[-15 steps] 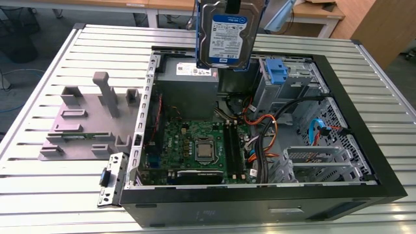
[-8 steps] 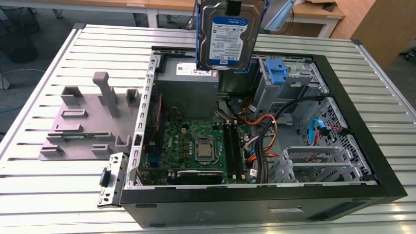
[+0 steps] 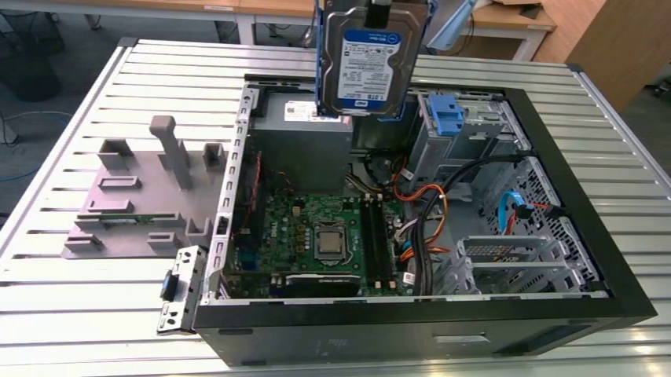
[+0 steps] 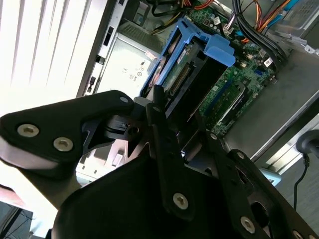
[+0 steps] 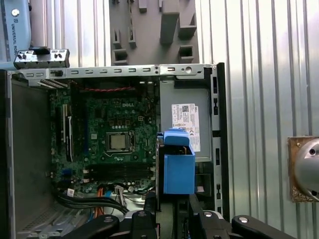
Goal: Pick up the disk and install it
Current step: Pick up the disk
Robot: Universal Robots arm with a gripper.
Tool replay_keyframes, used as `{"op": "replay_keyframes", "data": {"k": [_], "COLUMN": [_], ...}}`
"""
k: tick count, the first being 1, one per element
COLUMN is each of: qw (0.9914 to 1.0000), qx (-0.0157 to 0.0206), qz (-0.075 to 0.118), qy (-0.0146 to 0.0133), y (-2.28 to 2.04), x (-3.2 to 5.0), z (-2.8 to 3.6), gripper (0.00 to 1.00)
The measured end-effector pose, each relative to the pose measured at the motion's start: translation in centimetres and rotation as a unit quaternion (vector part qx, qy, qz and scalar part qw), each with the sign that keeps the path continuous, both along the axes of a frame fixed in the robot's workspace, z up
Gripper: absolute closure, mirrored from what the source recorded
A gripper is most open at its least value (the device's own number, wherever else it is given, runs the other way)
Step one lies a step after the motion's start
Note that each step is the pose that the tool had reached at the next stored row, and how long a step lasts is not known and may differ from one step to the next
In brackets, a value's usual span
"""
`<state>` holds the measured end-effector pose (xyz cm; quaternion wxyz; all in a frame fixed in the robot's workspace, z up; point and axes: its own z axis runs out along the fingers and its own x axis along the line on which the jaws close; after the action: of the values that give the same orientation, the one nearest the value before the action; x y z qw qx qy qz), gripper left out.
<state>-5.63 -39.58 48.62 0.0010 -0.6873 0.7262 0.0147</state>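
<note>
My black gripper (image 4: pixel 178 112) is pinched on the flat silver-grey disk (image 3: pixel 372 63) by its two faces, between the blue plastic side rails. The disk hangs straight below me, long axis vertical, above the open black computer case (image 3: pixel 398 334), seemingly over the grey boxy power supply (image 5: pixel 179 94).

Ribbed aluminium table (image 3: pixel 74 306) fills most of the exterior view. Wooden desks (image 3: pixel 508 20) with white legs (image 3: pixel 244 31) stand behind it. Wood-panelled cabinet (image 3: pixel 614 47) at the exterior view's right. Grey floor (image 3: pixel 37 118) at the exterior view's left, dark bulky object (image 3: pixel 27 75) on it. Slats (image 4: pixel 45 45) glare white in the second wrist view.
</note>
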Motion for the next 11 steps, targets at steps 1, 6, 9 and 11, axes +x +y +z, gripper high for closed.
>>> {"op": "replay_keyframes", "data": {"k": [1,6,9,11], "qw": [1.0,1.0,1.0,1.0], "qx": [0.0001,0.0001,0.0001,0.0], "qz": [0.0,0.0,0.0,0.0], "qy": [-0.0001,0.0,0.0,0.0], "y": [-0.06,-0.38,-0.56,-0.67], "x": [0.0,0.0,0.0,0.0], "z": [-0.01,-0.01,-0.01,-0.01], "gripper": [0.65,0.65,0.65,0.65]}}
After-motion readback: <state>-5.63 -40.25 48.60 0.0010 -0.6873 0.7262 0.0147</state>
